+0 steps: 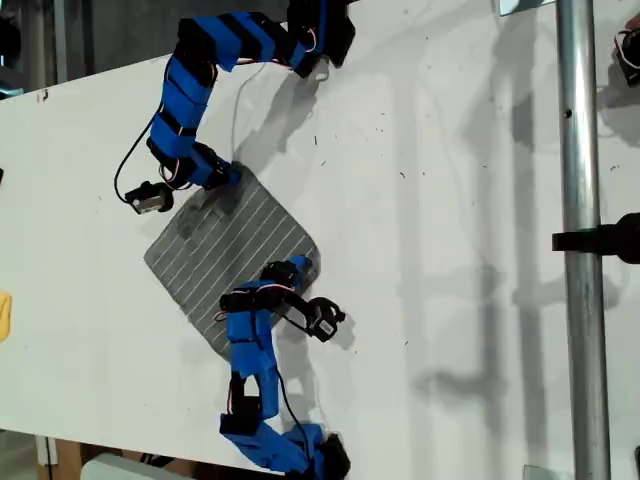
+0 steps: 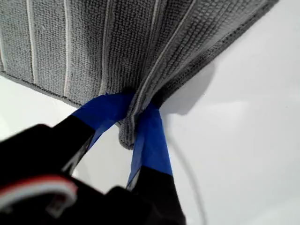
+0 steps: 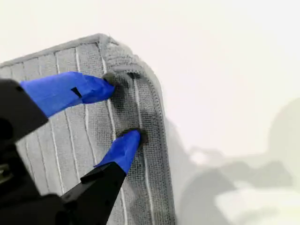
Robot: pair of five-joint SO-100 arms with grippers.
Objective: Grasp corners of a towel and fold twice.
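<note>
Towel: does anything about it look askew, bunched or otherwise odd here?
The towel lies skewed as a diamond. My first gripper has one corner bunched into a ridge; my second gripper presses another corner. Nothing looks damaged.

A white table (image 1: 450, 250) carries everything, its surface marked by small dark specks and soft shadows. The grey towel (image 1: 225, 250) with thin white stripes lies flat on it, turned diamond-wise, toward the exterior view's left of centre. At the exterior view's far left edge, well apart from the towel, a small yellow object (image 1: 5, 315) rests on the tabletop, only partly in view.
</note>
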